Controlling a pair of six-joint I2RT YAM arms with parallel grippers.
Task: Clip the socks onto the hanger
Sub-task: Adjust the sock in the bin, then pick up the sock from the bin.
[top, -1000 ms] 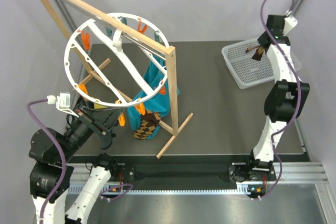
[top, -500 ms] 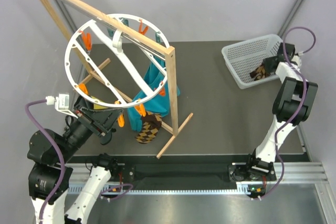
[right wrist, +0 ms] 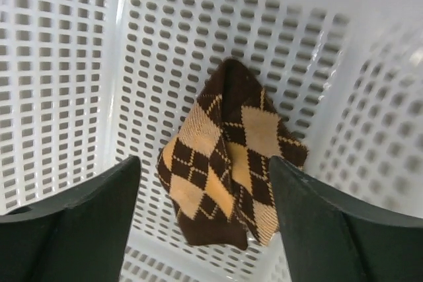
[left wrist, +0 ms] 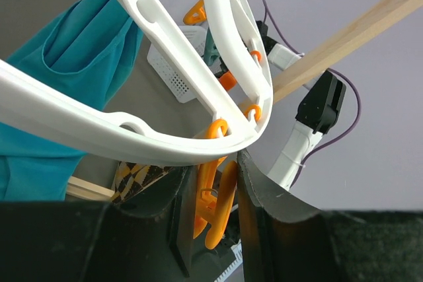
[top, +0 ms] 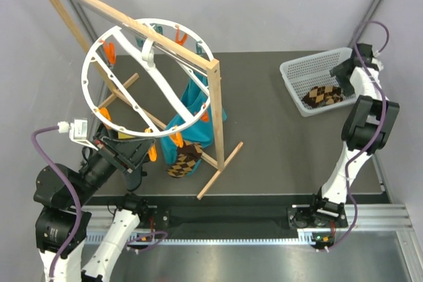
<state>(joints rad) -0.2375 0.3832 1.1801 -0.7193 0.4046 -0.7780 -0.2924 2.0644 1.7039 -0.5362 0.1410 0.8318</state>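
Right tool (right wrist: 205, 189) swung down over basket (right wrist: 79, 64), opened wide, holds nothing. Sock (right wrist: 228, 156) now lies loose inside, far right corner of counter (top: 264, 130). Left tool (left wrist: 213, 193) pinched tight on orange clip (left wrist: 217, 212) at hanger (left wrist: 132, 133) rim. Risk: sloppy grab snags basket holes, sock slips out.

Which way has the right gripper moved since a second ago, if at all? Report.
Yes: the right gripper moved right, farther from the wooden frame.

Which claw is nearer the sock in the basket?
Right. The right claw hangs open over the sock; the left claw is across the table, pinching an orange clip on the hanger.
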